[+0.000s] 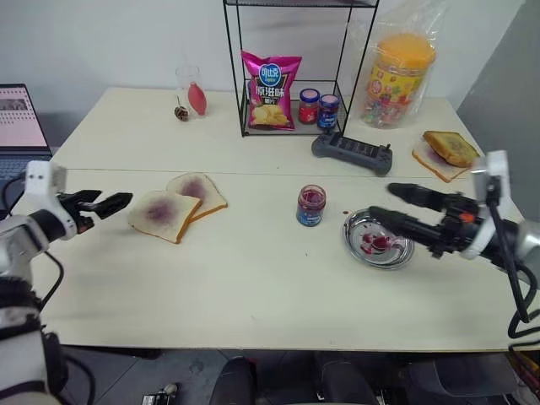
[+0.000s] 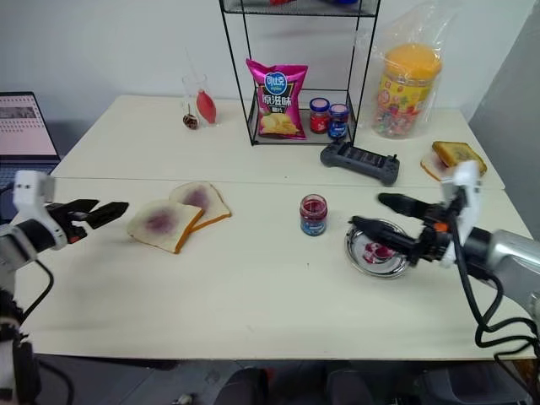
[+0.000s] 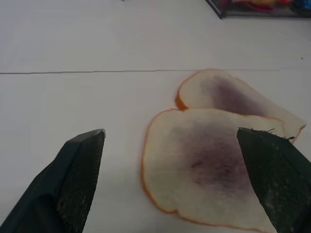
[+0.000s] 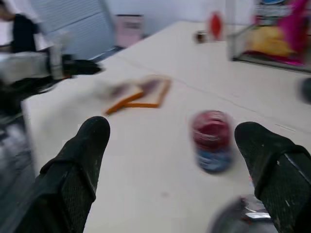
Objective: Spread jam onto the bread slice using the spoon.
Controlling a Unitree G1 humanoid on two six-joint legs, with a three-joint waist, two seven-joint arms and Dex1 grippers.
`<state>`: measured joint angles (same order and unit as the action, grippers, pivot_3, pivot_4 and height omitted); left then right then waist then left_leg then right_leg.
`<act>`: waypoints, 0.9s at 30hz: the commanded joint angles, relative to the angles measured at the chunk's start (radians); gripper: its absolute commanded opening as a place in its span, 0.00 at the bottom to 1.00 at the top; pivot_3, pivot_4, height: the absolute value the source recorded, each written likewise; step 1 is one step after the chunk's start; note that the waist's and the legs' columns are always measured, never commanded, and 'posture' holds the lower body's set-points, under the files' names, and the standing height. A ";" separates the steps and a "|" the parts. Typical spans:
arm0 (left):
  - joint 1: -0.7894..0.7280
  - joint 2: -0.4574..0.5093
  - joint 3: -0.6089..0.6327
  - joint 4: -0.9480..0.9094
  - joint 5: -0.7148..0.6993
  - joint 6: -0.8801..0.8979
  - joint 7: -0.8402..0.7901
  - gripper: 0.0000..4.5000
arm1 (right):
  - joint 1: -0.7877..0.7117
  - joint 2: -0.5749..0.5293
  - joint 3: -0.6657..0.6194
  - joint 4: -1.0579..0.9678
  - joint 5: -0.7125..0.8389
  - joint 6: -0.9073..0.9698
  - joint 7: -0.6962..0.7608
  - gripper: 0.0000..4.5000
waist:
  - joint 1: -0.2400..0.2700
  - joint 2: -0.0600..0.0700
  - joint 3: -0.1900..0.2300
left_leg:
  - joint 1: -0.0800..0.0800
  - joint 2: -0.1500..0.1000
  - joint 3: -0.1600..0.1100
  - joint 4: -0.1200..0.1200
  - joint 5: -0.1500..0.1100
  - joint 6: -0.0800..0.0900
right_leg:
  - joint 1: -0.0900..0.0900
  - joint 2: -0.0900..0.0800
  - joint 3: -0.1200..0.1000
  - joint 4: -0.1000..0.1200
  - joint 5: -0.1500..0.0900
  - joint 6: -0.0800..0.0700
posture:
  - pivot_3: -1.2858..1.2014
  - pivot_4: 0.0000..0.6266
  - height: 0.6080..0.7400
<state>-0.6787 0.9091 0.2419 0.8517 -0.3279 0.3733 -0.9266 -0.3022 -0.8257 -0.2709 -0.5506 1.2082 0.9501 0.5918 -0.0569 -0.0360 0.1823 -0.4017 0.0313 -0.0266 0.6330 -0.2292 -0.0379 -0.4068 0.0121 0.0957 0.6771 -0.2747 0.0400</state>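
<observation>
A: How far along is it?

B: Both hands are empty. The right gripper (image 1: 396,207) is spread wide over the steel plate (image 1: 359,247) at four o'clock; the left gripper (image 1: 114,202), also released, sits at nine o'clock just beside the bread slice (image 1: 163,213).

A: Is the bread spread?

B: It carries a purple smear at its centre, so probably some is done. It overlaps a smaller slice (image 1: 201,191) behind.

A: And the spoon (image 1: 379,242)?

B: It seems to lie in the plate, red smears around it. The open jar of jam (image 1: 310,205) stands at centre, untouched.
</observation>
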 commanded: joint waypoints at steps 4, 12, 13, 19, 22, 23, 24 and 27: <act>-0.147 -0.047 -0.087 0.255 0.148 -0.179 0.020 1.00 | -0.127 0.095 0.209 -0.005 -0.017 0.016 0.026 1.00 | -0.002 -0.002 0.000 | -0.010 0.000 0.001 -0.001 0.000 0.000 | -0.010 0.000 0.001 -0.001 -0.001 0.002 | 0.52 0.24 1.00; -0.171 -0.064 -0.128 0.338 0.215 -0.203 -0.047 1.00 | -0.145 0.163 0.268 0.002 -0.098 -0.010 0.027 1.00 | 0.003 -0.002 0.000 | -0.019 -0.001 -0.002 0.001 0.000 0.000 | -0.017 -0.001 -0.004 0.002 0.002 -0.002 | 0.52 0.24 1.00; -0.167 -0.064 -0.132 0.338 0.221 -0.203 -0.063 1.00 | -0.145 0.167 0.269 0.000 -0.103 -0.010 0.026 1.00 | 0.003 -0.002 0.000 | -0.019 -0.001 -0.002 0.001 0.000 0.000 | -0.017 -0.002 -0.003 0.002 0.002 -0.002 | 0.52 0.24 1.00; -0.167 -0.061 -0.120 0.339 0.220 -0.204 -0.097 0.70 | -0.145 0.186 0.271 -0.012 -0.123 -0.007 0.022 1.00 | 0.003 -0.002 0.000 | -0.018 -0.001 -0.002 0.005 0.000 0.000 | -0.015 -0.002 -0.004 0.004 0.002 -0.002 | 0.52 0.24 1.00; -0.171 -0.057 -0.116 0.341 0.224 -0.205 -0.096 0.56 | -0.149 0.195 0.265 -0.009 -0.127 -0.007 0.017 1.00 | 0.003 -0.002 0.000 | -0.018 -0.001 -0.002 0.007 0.000 0.000 | -0.014 -0.002 -0.004 0.004 0.002 -0.002 | 0.52 0.24 1.00; -0.170 -0.056 -0.115 0.342 0.225 -0.207 -0.095 0.50 | -0.150 0.197 0.264 -0.008 -0.128 -0.007 0.016 1.00 | 0.003 -0.002 0.000 | -0.018 -0.001 -0.002 0.007 0.000 0.000 | -0.014 -0.002 -0.004 0.004 0.002 -0.002 | 0.52 0.24 1.00; -0.170 -0.055 -0.114 0.342 0.226 -0.207 -0.095 0.46 | -0.151 0.198 0.264 -0.008 -0.129 -0.006 0.016 1.00 | 0.003 -0.002 0.000 | -0.018 -0.001 -0.002 0.008 0.000 0.000 | -0.014 -0.002 -0.004 0.004 0.003 -0.002 | 0.52 0.24 1.00; -0.164 -0.047 -0.107 0.337 0.224 -0.212 -0.095 0.34 | -0.154 0.203 0.263 -0.003 -0.133 -0.006 0.016 1.00 | 0.003 -0.002 0.000 | -0.018 -0.001 -0.002 0.009 0.000 0.000 | -0.014 -0.002 -0.004 0.004 0.003 -0.001 | 0.52 0.24 1.00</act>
<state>-0.8423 0.8429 0.1262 1.1807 -0.1113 0.1663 -1.0059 -0.4451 -0.6254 0.0140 -0.5353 1.0777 0.9648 0.6079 -0.0541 -0.0379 0.1822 -0.4199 0.0304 -0.0289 0.6427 -0.2293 -0.0378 -0.4205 0.0105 0.0922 0.6813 -0.2718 0.0388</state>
